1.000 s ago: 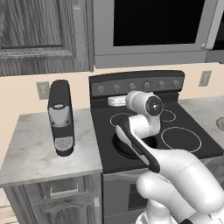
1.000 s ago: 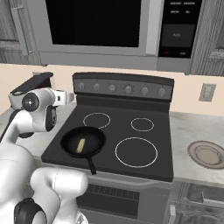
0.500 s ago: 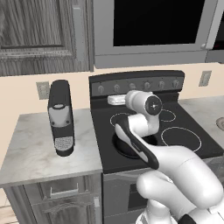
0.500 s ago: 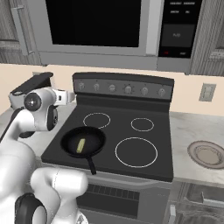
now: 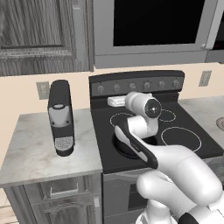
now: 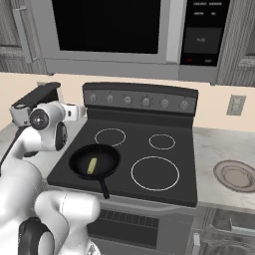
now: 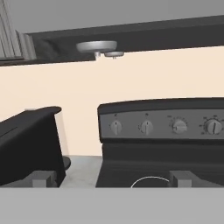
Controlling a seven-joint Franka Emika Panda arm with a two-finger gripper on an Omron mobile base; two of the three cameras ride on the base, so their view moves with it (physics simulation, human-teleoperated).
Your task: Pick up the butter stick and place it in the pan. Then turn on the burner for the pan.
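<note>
butter stick (image 6: 91, 165) already lies in pan (image 6: 94, 160) on front-left burner | fingers (image 7: 41, 178) released, wide apart, holding nothing | next you grip a stove knob (image 7: 115, 127): rigid, probably slick, pinch its ridge

The gripper (image 7: 112, 178) is level, jaws spread wide and empty.

The black stove (image 6: 169, 184) carries the pan (image 6: 94, 160) on its front-left burner; left of the stove, the marble counter (image 5: 30, 148) bears a coffee machine (image 5: 60, 117).
</note>
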